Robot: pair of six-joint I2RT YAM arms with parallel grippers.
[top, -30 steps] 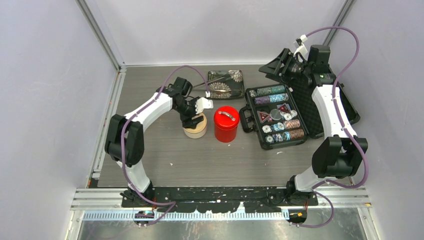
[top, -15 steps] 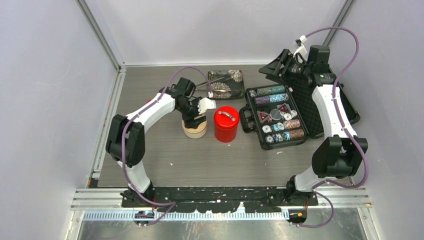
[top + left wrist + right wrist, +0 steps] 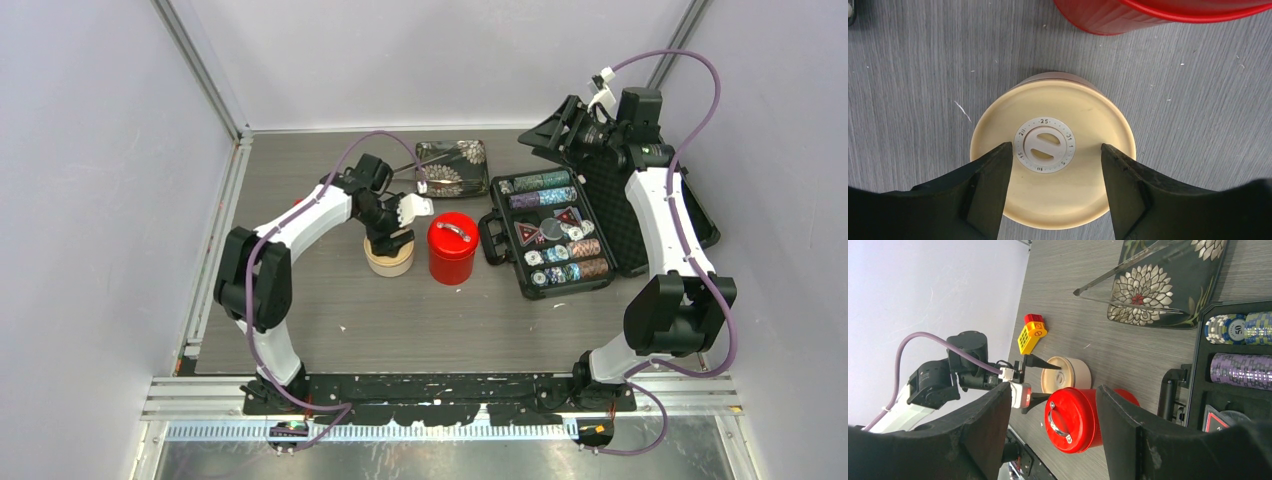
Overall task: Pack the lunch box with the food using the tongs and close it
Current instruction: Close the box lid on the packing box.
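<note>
The lunch box is two pieces side by side: a closed red canister (image 3: 452, 247) with a metal-handled lid, and a shorter cream tub (image 3: 389, 260) with its beige disc lid (image 3: 1053, 170) on. My left gripper (image 3: 1055, 150) hangs open right over that lid, its fingers (image 3: 990, 187) either side of the centre dial (image 3: 1044, 151); I cannot tell if they touch it. My right gripper (image 3: 1053, 390) is open and empty, high at the back right (image 3: 560, 130). The tongs (image 3: 1118, 271) lie on a floral tray (image 3: 1168, 290). The food is out of view.
An open black poker-chip case (image 3: 555, 235) lies right of the canister, under the right arm. A yellow-and-red toy block (image 3: 1030, 333) lies beyond the cream tub. The floral tray (image 3: 452, 167) is at the back centre. Walls close in on the left, back and right.
The left arm has edged slightly to the right, keeping its open gripper over the cream tub. The right arm has not moved.
</note>
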